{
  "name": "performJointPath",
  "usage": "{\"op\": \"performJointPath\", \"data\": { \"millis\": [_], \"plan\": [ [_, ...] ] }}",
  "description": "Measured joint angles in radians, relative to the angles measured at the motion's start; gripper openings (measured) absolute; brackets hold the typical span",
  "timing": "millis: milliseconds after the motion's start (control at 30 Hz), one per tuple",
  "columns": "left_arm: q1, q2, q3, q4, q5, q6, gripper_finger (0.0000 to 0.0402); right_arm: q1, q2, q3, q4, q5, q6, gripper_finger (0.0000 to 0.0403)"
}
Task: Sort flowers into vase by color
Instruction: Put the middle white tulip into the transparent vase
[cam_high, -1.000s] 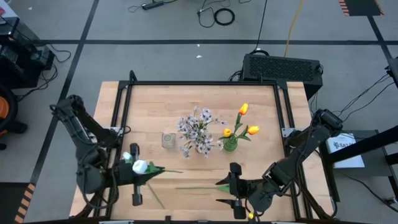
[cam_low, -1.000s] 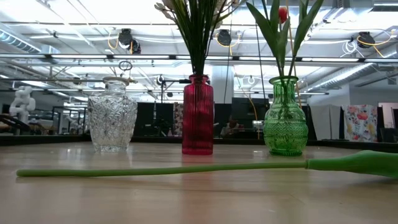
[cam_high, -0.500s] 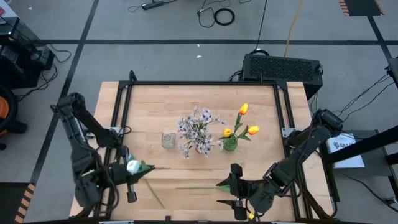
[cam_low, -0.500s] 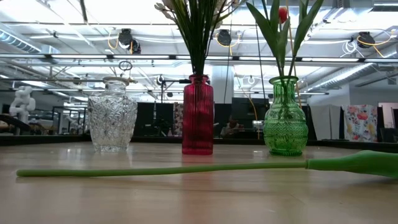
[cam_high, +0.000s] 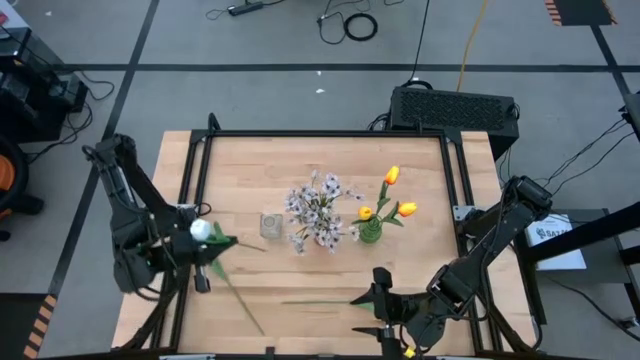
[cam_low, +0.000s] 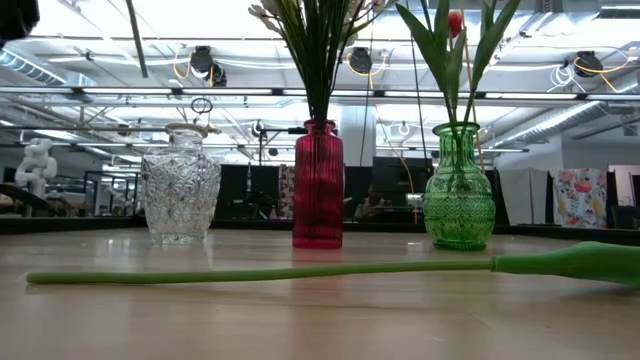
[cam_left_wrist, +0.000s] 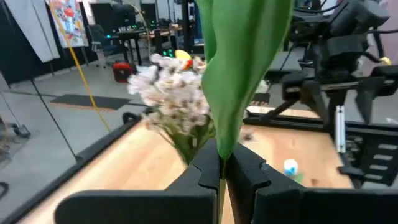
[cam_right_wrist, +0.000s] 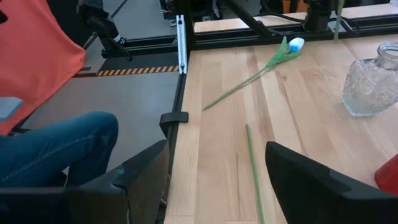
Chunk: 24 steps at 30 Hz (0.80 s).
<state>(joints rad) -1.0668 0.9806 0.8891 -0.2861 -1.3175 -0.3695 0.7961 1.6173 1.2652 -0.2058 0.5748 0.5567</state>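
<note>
Three vases in a row mid-table: clear glass vase (cam_low: 180, 198) empty on the left, red vase (cam_low: 318, 186) with the pink-white blossom sprays (cam_high: 318, 208) in the middle, green vase (cam_low: 459, 192) with the orange-yellow tulips (cam_high: 391, 192) on the right. Left gripper (cam_high: 205, 262) raised over the table's left edge, fingers pinched tight on the stem of a white tulip (cam_high: 201, 230), its stem slanting down to the right. Right gripper (cam_high: 386, 322) raised at the near edge, right of centre, fingers spread wide, holding nothing. Below it, flat on the wood, a loose green stem (cam_high: 318, 302).
</note>
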Motion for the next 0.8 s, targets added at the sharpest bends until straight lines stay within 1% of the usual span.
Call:
{"op": "performJointPath", "data": {
  "millis": [133,300,567,733,800],
  "plan": [
    [0.018,-0.084,-0.03,-0.014,-0.008,0.04,0.0013,0.0,0.0,0.0,0.0,0.001,-0.018,0.0258],
    [0.076,-0.149,-0.035,-0.097,-0.019,0.037,0.0013,-0.001,0.0,0.0,0.0,0.002,-0.02,0.0258],
    [0.196,-0.157,-0.035,-0.154,-0.012,0.033,0.0013,-0.001,0.0,0.0,0.0,0.002,-0.022,0.0258],
    [0.224,-0.155,-0.035,-0.152,0.007,0.007,0.0013,-0.001,0.0,0.0,0.0,0.002,-0.027,0.0258],
    [0.227,-0.149,-0.035,-0.151,0.032,-0.015,0.0013,-0.001,0.0,0.0,0.0,0.001,-0.03,0.0258]
  ]
}}
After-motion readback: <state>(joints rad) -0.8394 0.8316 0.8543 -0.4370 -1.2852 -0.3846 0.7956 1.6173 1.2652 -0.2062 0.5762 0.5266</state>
